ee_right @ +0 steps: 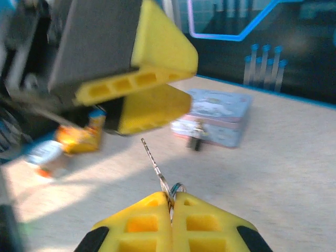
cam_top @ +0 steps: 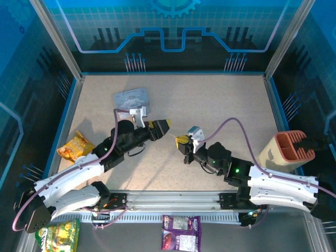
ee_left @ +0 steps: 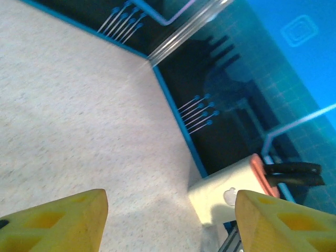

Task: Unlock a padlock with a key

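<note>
We see the right tool [ee_right: 170,197] clenched tight, its two yellow fingers [ee_right: 202,220] pressed together on the key [ee_right: 152,155]. The head of the key is nipped between the fingertips, and a small silvery ring [ee_right: 177,188] pokes out beside it. The thin shaft sticks out past the fingertips, slanting up and left in the right wrist view. Its tip ends just short of the left tool [cam_top: 163,126], which hangs in the air facing the right one over the middle of the bench [cam_top: 226,100].

The left tool is released. From its own wrist camera we see its yellow fingers [ee_left: 58,220] standing wide apart with nothing between them, the bench and the dark wall beyond.

The padlock [ee_right: 195,142] is not at either tool. We make it out as a small dark block standing on the bench right against the front of the pale blue tin [ee_right: 218,113], well beyond the key's tip (too blurred for us to see its shackle). In the top view the tin lies towards the back left, behind the left tool.

An orange snack packet [cam_top: 75,147] lies at the bench's left edge. A cream holder with a red-orange top [cam_top: 283,152] stands at the right edge.
</note>
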You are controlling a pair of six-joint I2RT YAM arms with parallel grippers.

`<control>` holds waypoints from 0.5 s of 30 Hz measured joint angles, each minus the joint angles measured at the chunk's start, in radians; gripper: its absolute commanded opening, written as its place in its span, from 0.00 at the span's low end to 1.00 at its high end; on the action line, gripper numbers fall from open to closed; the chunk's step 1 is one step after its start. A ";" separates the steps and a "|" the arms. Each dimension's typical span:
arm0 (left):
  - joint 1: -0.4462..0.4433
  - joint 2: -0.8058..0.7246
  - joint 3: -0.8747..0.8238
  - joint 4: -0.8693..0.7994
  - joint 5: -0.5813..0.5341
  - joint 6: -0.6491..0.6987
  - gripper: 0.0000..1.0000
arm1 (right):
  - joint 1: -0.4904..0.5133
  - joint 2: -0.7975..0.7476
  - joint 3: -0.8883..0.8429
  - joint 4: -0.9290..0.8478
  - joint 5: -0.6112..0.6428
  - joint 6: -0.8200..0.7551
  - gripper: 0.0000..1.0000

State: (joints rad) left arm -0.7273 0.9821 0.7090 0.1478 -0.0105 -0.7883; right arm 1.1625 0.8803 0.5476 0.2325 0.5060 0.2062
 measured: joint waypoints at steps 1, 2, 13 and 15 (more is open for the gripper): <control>0.003 0.006 0.019 -0.052 0.004 -0.012 0.64 | 0.021 0.021 0.000 0.001 0.055 -0.053 0.00; 0.003 0.015 0.037 -0.098 0.011 -0.025 0.64 | 0.040 0.042 0.000 0.008 0.100 -0.101 0.00; 0.003 0.095 0.121 -0.333 0.109 -0.117 0.54 | 0.144 0.228 0.000 0.214 0.386 -0.425 0.00; 0.003 0.098 0.121 -0.339 0.121 -0.132 0.50 | 0.151 0.254 -0.001 0.265 0.420 -0.463 0.00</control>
State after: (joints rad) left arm -0.7238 1.0805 0.8295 -0.1913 0.1101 -0.9203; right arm 1.3140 1.1347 0.5465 0.4976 0.9264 -0.2573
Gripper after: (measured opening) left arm 0.534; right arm 0.047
